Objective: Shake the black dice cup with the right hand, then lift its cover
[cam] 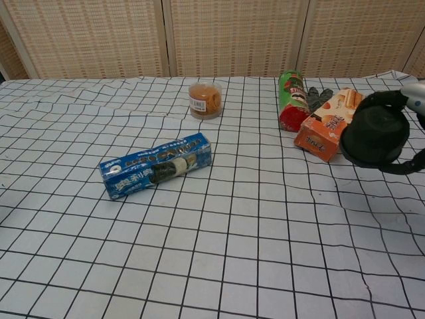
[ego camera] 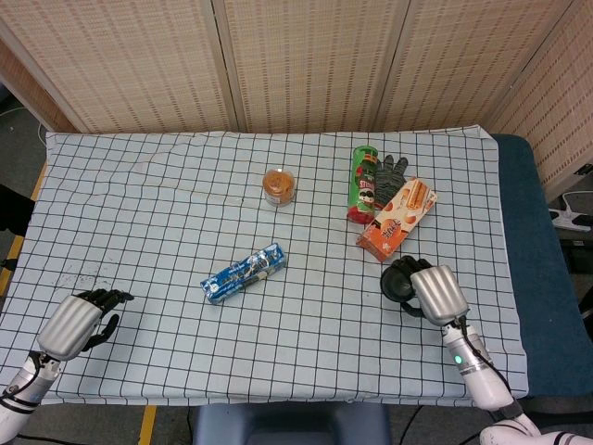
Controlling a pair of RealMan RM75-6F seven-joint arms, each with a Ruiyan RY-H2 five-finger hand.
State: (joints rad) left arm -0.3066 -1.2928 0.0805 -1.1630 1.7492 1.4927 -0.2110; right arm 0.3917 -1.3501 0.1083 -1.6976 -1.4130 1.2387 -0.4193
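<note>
One cup: black dice cup (cam: pixel 376 136) at right of frame, lifted off cloth.
Right hand (ego camera: pixel 437 293): fingers (cam: pixel 398 164) wrapped around cup.
Left hand (ego camera: pixel 77 324): curled, empty, lower left.

- Both views are bright and evenly lit, with no glare
- Shadows are soft and short; a faint one lies under the black dice cup (cam: pixel 376 136) at the right of the chest view
- Focus is sharp except for slight blur on that cup
</note>
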